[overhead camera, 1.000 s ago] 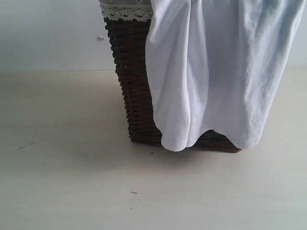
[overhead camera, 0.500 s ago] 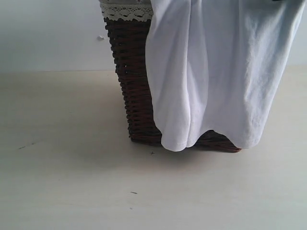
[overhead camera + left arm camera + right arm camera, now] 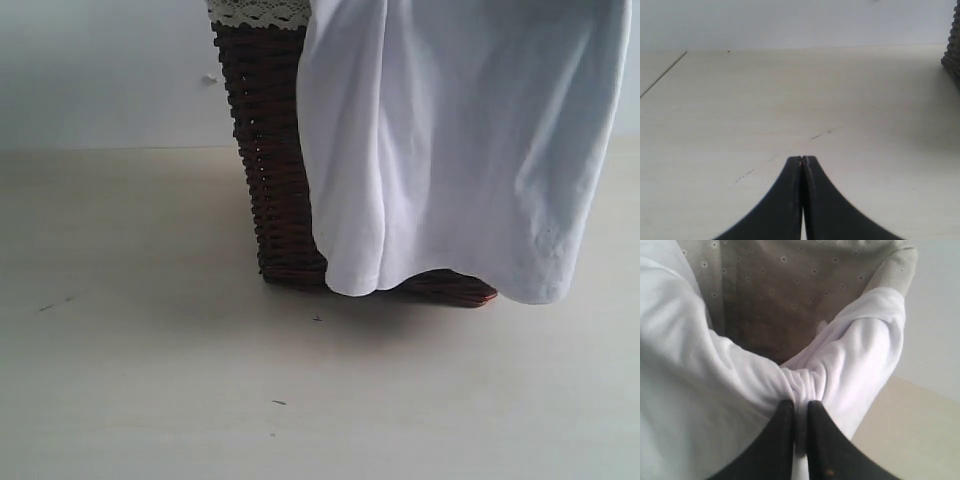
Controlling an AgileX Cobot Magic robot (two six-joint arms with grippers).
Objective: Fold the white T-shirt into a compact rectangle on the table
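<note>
Right wrist view alone shows the right end effector (image 3: 800, 409) clamped on the one white T-shirt (image 3: 855, 355). Exterior view adds one wicker basket (image 3: 275, 170). Left end effector (image 3: 803, 160) is closed, empty.

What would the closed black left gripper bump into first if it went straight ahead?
Probably nothing soon: the left gripper points across the pale cream table toward the plain white wall; depth is unclear.

You'll find the basket (image 3: 270, 170) standing on the desk (image 3: 140, 380), with the wall (image 3: 100, 70) behind it. The shirt (image 3: 450, 150) hangs out of it, down its front almost to the desk. Your right pincer (image 3: 800, 412) pinches a shirt fold at the basket. Your left pincer (image 3: 803, 161) hovers over the desk, left of the basket.
</note>
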